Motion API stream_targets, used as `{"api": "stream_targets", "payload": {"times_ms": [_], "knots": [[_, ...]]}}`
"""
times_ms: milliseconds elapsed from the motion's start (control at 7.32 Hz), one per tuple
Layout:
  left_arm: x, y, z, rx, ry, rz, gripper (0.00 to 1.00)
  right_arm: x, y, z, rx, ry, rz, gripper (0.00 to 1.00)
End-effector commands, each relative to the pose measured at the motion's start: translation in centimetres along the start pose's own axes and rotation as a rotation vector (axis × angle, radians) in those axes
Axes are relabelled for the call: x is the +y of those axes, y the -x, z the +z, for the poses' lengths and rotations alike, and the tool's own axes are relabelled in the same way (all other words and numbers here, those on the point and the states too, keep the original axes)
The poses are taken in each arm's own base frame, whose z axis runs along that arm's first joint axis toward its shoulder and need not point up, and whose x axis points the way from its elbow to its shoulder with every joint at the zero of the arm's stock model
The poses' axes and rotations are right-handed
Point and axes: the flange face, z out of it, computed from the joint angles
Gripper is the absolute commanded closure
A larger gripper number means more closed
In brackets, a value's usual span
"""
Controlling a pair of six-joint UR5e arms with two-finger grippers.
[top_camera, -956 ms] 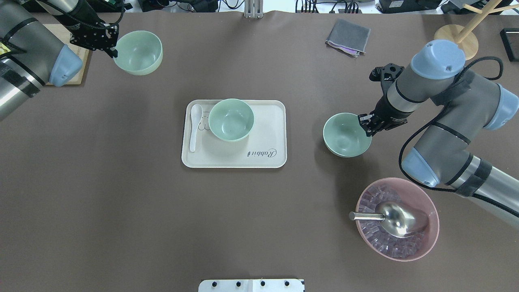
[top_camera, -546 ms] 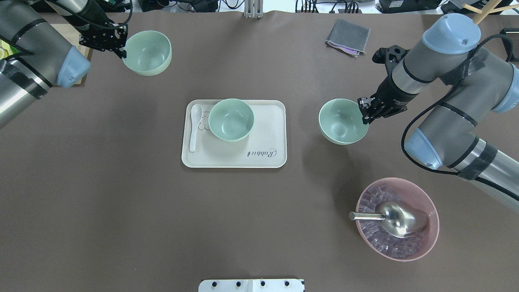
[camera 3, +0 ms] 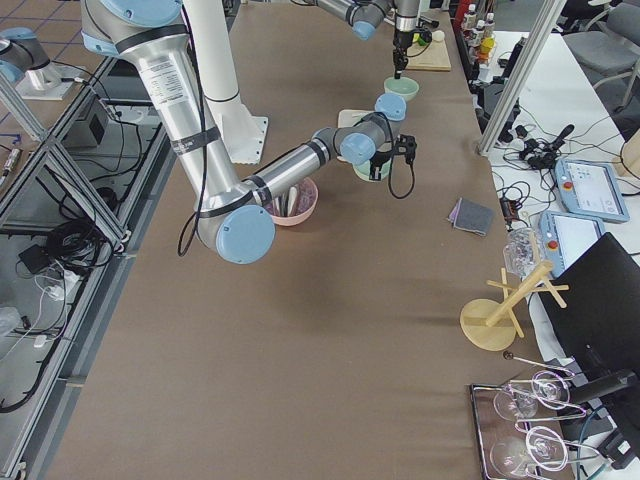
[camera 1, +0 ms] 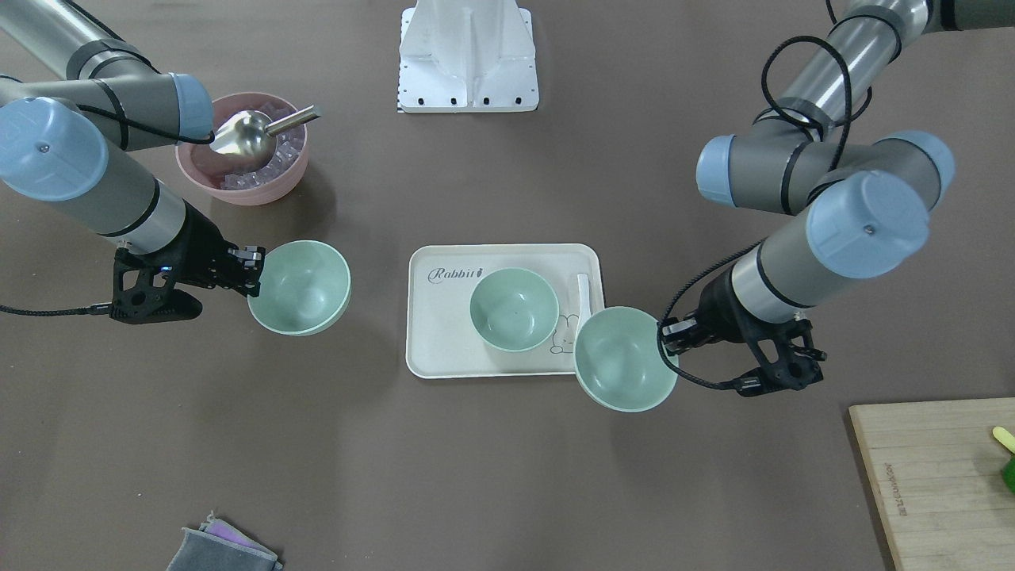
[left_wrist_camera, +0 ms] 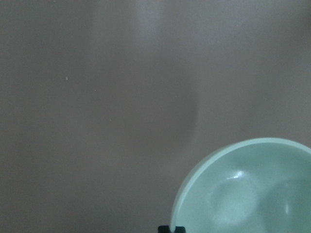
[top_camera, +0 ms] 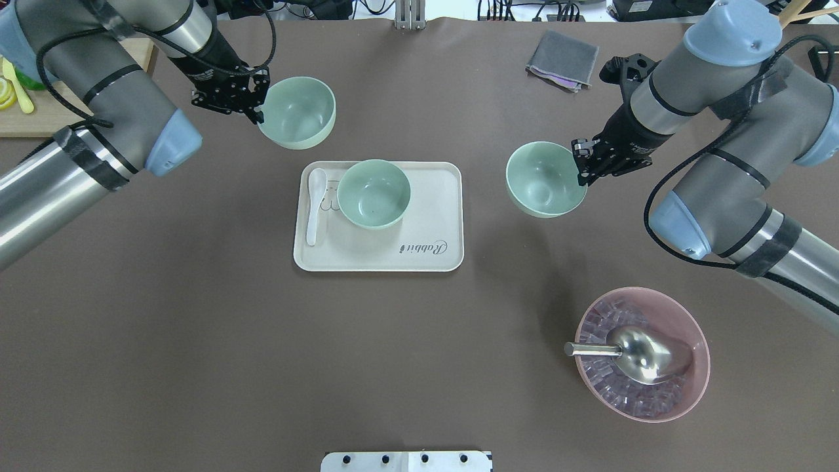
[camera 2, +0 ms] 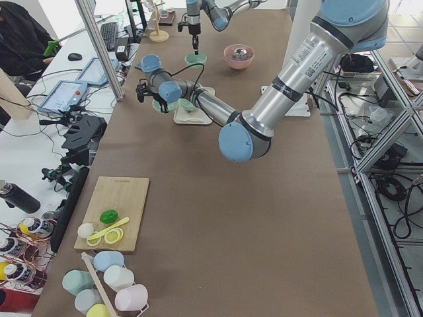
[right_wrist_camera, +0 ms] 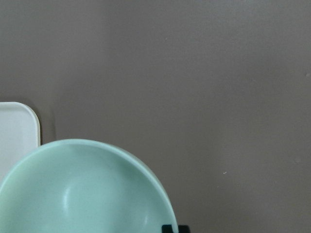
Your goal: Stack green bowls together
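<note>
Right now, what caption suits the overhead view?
The left bowl and right bowl, both gripped, flank the third green bowl on the tray.

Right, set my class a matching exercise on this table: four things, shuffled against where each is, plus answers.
1 metal scoop
2 white spoon
3 green bowl on the robot's right
4 grey cloth

A on the tray, beside the middle green bowl
B near the table's far edge
C rim held by the right gripper
D in the pink bowl

Pairs: 1-D, 2-A, 3-C, 4-B
</note>
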Motion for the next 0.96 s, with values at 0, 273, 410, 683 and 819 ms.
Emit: {"api": "stream_targets", "payload": {"times_ms": [0, 273, 410, 683, 819], "knots": [[2.8, -7.9, -0.8, -0.047, 0.050, -0.057, 1.00, -0.6, -0.4, -0.5, 0.003, -0.013, 0.012, 1.00], [5.6, -9.6, 2.0, -0.086, 0.042, -0.027, 1.00, -0.8, 0.0, -0.8, -0.002, -0.017, 0.011, 1.00], [7.1, -9.6, 4.3, -0.110, 0.040, -0.005, 1.00, -0.8, 0.2, -0.9, -0.004, -0.019, 0.014, 1.00], [8.1, -10.1, 5.2, -0.115, 0.049, 0.002, 1.00, -0.8, 0.3, -0.9, -0.005, -0.018, 0.015, 1.00], [8.2, -10.2, 5.3, -0.115, 0.049, -0.007, 1.00, -0.8, 0.3, -0.8, -0.004, -0.018, 0.016, 1.00]]}}
